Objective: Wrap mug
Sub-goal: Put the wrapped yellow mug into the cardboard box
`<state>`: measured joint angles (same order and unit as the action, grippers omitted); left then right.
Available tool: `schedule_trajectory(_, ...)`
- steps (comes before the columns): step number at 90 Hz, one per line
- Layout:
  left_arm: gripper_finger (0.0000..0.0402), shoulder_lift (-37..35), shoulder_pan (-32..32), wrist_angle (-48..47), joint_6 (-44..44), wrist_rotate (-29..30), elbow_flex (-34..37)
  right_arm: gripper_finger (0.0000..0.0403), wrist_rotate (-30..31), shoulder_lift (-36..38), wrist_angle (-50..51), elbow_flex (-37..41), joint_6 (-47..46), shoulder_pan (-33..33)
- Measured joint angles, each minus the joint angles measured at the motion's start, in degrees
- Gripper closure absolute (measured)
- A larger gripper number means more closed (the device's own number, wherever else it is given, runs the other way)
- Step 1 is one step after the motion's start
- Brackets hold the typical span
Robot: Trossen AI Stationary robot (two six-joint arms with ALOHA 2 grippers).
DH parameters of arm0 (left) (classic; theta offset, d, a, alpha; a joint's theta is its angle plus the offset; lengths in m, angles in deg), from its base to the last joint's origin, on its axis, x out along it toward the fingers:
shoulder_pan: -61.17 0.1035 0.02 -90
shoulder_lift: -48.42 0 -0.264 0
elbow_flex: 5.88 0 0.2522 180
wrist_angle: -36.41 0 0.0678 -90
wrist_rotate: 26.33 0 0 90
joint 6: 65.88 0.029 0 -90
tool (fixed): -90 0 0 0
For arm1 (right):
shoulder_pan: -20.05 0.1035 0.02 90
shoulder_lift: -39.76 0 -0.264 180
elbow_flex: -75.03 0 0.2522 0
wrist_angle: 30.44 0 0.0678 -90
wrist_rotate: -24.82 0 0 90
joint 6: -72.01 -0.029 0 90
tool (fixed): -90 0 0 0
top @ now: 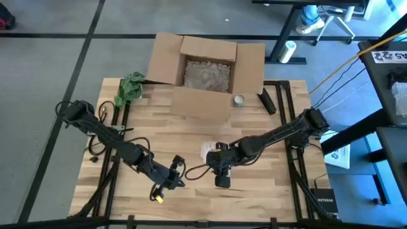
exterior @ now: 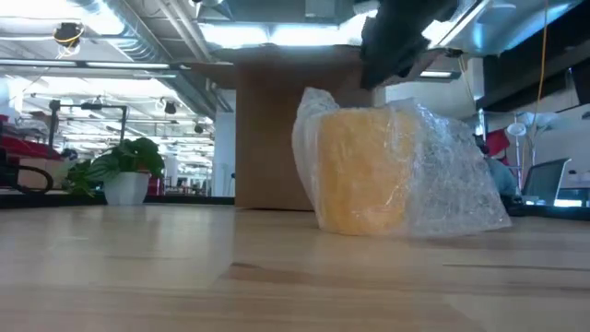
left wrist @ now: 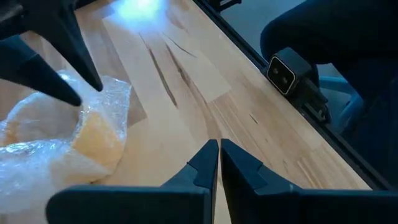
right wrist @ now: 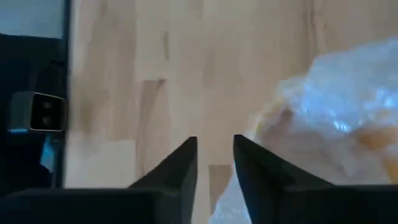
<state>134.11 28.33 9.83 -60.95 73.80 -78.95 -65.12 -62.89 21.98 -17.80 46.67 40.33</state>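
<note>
You are working in what looks like a robotics lab set inside a large open office or workshop hall; the wooden table (top: 191,137) stands on a grey floor marked with dark lines; beyond it the low view shows you a long ceiling with exposed ducts (exterior: 138,37) and rows of strip lights (exterior: 277,32); a potted plant (exterior: 124,171) sits far back; a desk with an office chair (top: 327,19) stands past the table's far edge; cables (top: 343,70) run to equipment on the right; an open cardboard box (top: 206,70) rests on the table.
</note>
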Motion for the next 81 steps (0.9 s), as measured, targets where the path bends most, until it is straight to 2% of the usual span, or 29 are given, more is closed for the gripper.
schedule_trajectory(16, 0.0402, 0.0, 0.0, 0.1, 0.0, 0.0, 0.0, 0.0280, 4.0, -0.6, 2.0, 0.0, -0.2, -0.2)
schedule_trajectory(42, 0.0402, -0.1, 0.3, 0.2, -0.1, 0.0, 0.0, 0.0279, 3.4, -1.6, 1.3, 0.0, -0.3, -0.4)
schedule_trajectory(69, 0.0402, -0.1, 0.0, 0.1, -0.2, 0.0, 0.0, 0.0279, 1.5, -8.8, -0.7, -0.4, 0.4, -0.6)
schedule_trajectory(81, 0.0402, -0.1, -0.2, -0.1, -0.2, 0.0, 0.0, 0.0312, 2.5, -10.4, -0.9, -0.3, 0.4, -0.9)
